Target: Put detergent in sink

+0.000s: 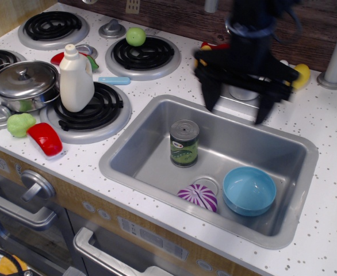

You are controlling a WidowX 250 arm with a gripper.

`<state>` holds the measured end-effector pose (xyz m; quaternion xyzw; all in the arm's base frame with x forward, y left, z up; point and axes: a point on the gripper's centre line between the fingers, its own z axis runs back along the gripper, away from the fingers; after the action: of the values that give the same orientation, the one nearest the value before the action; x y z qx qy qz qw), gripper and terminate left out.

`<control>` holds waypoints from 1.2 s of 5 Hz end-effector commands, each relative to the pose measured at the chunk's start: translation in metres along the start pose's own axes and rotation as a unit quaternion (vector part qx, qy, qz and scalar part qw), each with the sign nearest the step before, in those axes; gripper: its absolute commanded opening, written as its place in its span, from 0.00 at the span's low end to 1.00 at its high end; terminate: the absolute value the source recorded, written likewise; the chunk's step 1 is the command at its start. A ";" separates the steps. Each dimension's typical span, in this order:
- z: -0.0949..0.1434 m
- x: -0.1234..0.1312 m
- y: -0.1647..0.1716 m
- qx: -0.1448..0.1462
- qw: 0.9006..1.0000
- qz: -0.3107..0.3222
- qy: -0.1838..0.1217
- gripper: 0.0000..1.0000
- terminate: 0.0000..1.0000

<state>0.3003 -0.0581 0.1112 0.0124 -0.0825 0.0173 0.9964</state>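
The cream-white detergent bottle stands upright on the front burner, next to the lidded pot. The steel sink holds a green-labelled tin can, a light-blue bowl and a purple-striped toy by the drain. My black gripper hangs above the sink's back edge, in front of the faucet, motion-blurred. Its two fingers point down, spread wide and empty. It is well to the right of the detergent.
A red pepper toy and a green vegetable lie at the counter's front left. A green ball sits on the back right burner, a blue utensil between the burners, corn and other toys behind the sink.
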 end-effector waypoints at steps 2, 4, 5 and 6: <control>0.042 0.018 0.119 0.065 0.994 -0.078 -0.047 1.00 0.00; 0.034 0.032 0.182 0.135 0.976 -0.135 -0.108 1.00 0.00; 0.024 0.041 0.205 0.096 0.980 -0.135 -0.113 1.00 0.00; 0.013 0.046 0.220 0.068 0.986 -0.113 -0.102 1.00 0.00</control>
<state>0.3304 0.1608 0.1118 0.0643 -0.1546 -0.0776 0.9828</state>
